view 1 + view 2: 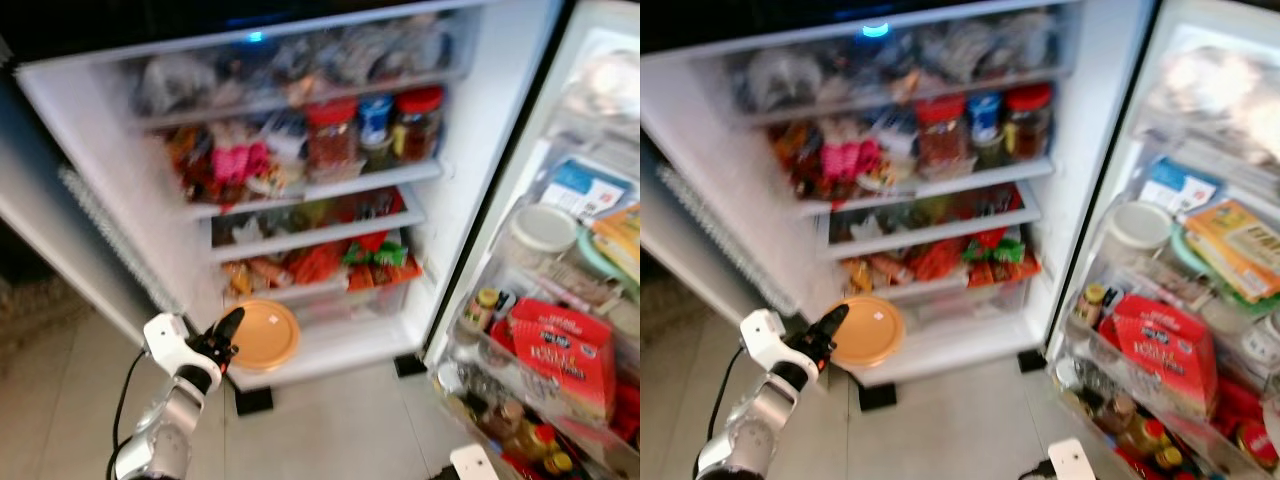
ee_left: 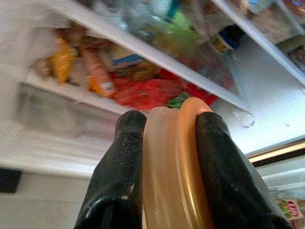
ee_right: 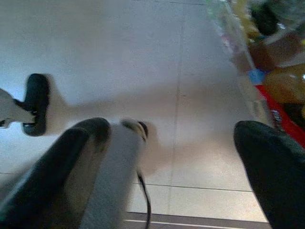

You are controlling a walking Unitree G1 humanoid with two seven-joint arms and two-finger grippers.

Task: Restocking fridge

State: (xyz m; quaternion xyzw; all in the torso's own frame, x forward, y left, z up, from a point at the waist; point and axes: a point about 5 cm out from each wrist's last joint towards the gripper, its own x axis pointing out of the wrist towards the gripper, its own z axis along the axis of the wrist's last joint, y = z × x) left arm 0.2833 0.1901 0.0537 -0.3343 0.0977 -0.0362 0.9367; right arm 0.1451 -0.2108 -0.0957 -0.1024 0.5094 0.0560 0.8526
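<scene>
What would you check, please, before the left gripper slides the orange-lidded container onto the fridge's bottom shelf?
1. Grip: left gripper fingers clamp the rim of the orange-lidded container: ok.
2. Fridge door open wide: ok.
3. Bottom shelf has bare room beside the container: ok.
4. Container flat on the shelf: cannot tell.
5. Right gripper open, over the floor, away from the shelf: ok.

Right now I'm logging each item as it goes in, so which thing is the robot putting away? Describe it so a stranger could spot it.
Look at the open fridge, down at its lowest white ledge near the floor. There the left gripper is shut on a round orange container, gripped at its edge. It is flat, plain and lidded, unlike the crinkled packets on the shelves above it.
</scene>
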